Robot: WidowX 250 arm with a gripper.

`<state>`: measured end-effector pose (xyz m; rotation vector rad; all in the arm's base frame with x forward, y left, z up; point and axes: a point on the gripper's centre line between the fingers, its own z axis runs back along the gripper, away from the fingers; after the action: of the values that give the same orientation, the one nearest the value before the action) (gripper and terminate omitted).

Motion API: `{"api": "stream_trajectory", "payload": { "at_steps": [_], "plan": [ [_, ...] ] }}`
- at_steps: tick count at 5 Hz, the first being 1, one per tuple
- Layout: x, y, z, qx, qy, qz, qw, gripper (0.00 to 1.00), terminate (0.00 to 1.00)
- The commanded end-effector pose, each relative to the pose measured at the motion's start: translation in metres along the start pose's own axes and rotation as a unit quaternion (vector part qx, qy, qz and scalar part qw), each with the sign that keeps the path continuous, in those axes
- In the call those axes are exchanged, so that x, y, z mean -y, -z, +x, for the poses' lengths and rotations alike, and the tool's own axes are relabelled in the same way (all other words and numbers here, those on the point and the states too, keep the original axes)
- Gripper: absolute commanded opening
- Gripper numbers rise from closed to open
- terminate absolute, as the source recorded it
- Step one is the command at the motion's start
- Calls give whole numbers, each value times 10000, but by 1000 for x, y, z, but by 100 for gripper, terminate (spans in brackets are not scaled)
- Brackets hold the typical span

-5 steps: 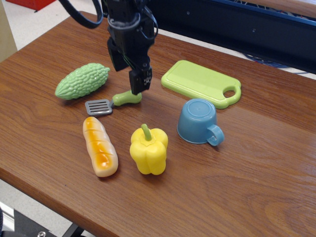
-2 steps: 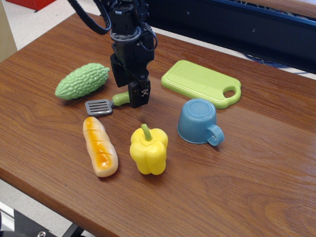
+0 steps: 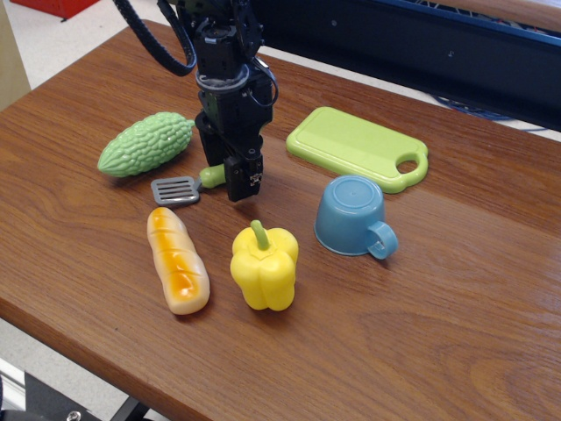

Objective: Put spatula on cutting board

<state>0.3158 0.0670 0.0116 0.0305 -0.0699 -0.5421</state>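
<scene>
The spatula lies on the wooden table, its grey slotted blade pointing left and its green handle pointing right. My gripper is down at table level over the right end of the handle. Its jaws stand on either side of the handle and look open. The end of the handle is hidden behind the front finger. The lime-green cutting board lies flat to the right of the gripper, with its oval handle hole at the right end and nothing on it.
A bumpy green gourd lies left of the gripper. A toy bread loaf and a yellow pepper sit in front of the spatula. A blue cup stands just in front of the cutting board.
The gripper has come down from above the spatula handle to table level around it. The spatula and the other objects have not moved.
</scene>
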Motion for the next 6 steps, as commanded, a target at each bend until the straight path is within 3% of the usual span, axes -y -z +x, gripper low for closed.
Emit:
{"api": "stream_trajectory", "payload": {
  "at_steps": [1, 3, 5, 6],
  "plan": [
    [-4, -14, 3, 231, 136, 273, 9993, 0, 0],
    [-2, -37, 16, 511, -97, 331, 9981, 0, 0],
    [-9, -79, 46, 716, -471, 513, 9950, 0, 0],
    [-8, -83, 74, 691, 149, 1040, 9921, 0, 0]
  ]
}}
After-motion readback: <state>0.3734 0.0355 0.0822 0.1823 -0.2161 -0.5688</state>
